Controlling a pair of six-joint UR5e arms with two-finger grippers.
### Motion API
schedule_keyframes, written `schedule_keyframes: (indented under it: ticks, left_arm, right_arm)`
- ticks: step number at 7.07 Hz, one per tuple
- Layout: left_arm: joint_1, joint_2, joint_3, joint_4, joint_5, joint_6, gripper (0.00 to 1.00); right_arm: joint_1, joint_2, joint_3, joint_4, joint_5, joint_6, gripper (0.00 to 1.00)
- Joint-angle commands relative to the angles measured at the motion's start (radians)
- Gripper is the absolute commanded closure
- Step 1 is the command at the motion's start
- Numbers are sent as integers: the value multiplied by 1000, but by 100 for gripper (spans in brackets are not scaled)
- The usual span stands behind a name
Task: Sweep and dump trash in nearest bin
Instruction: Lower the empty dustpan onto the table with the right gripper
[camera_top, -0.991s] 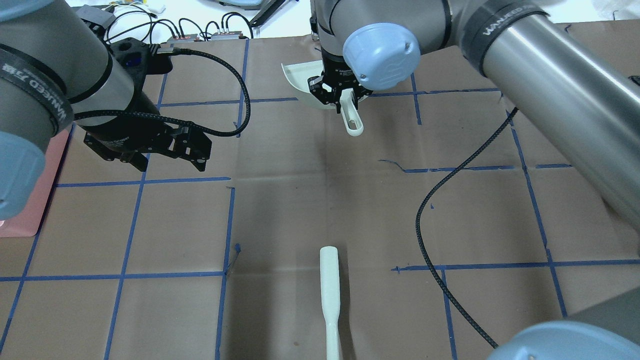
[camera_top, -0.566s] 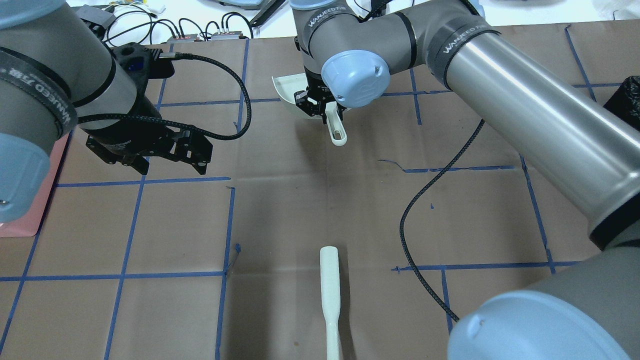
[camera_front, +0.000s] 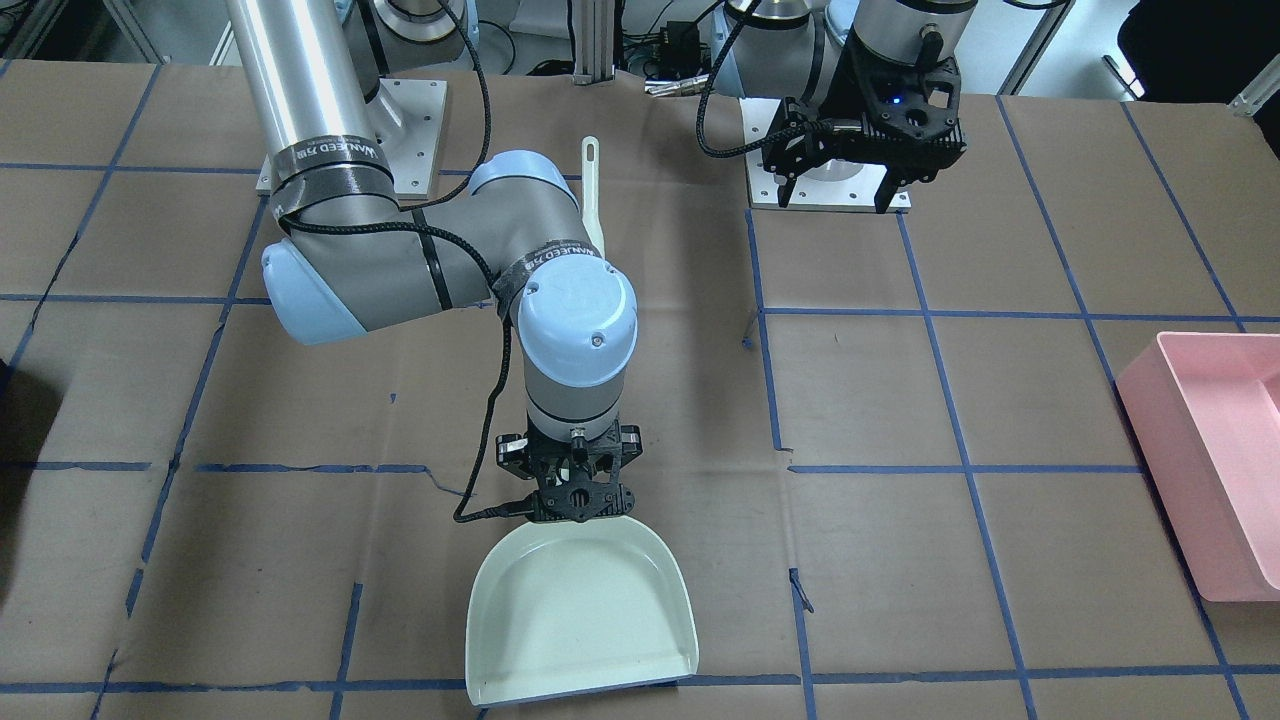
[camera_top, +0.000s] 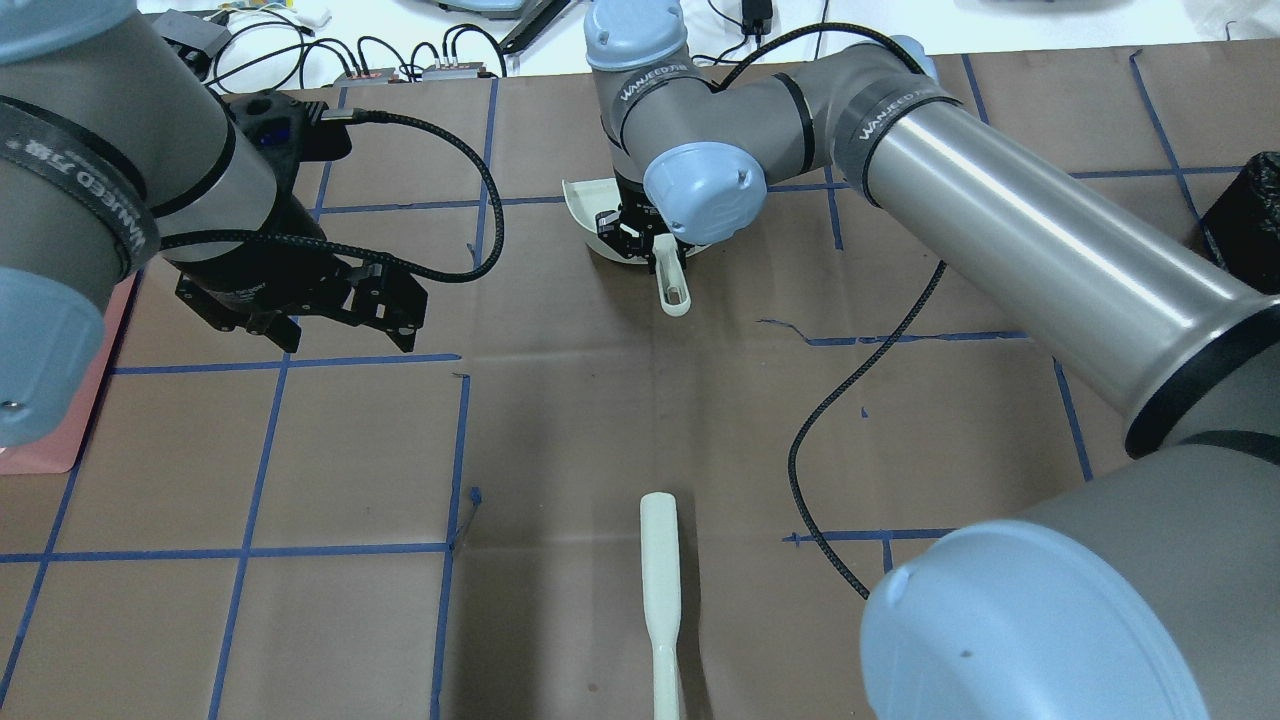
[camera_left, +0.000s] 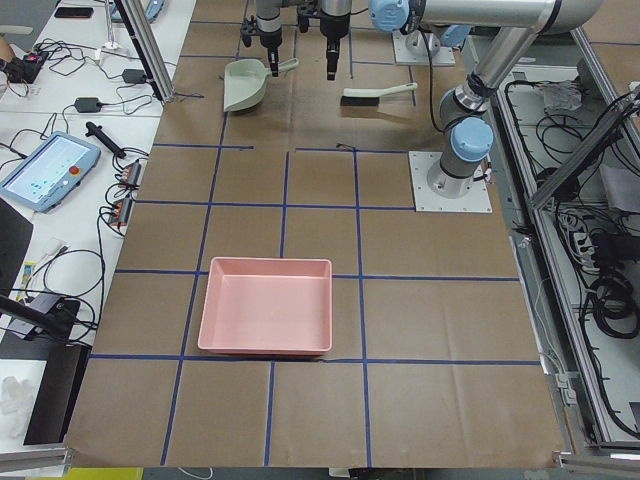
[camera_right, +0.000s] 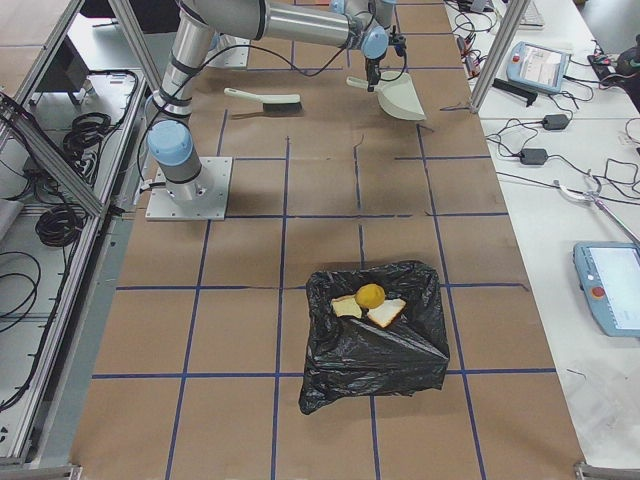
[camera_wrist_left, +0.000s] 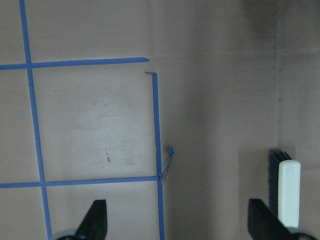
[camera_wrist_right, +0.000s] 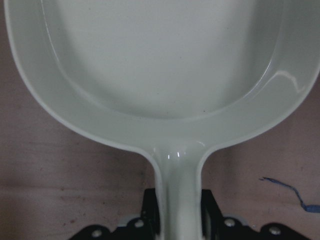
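Three pieces of trash, a yellow lump (camera_right: 370, 295) and two bread pieces (camera_right: 386, 313), lie on the black bag (camera_right: 375, 355), well apart from both my arms. My right gripper (camera_front: 573, 490) pinches the handle of the white dustpan (camera_front: 580, 610). My left gripper (camera_top: 345, 325) hangs over the table (camera_top: 560, 420) with jaws spread, near the brush (camera_top: 660, 575).

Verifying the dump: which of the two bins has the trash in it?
The black-bagged bin, with the yellow lump and two bread pieces on top; the pink bin shows nothing inside.
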Motion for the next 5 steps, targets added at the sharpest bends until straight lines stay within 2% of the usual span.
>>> schedule_keyframes:
  ticks: [1,5]
  left_arm:
    - [0,-2,0,-1,1,4,0]
    - [0,0,0,-4,0,4,0]
  right_arm:
    - [-1,4,46,-89,2,3,99]
    - [5,27,41,-89,29,55,99]
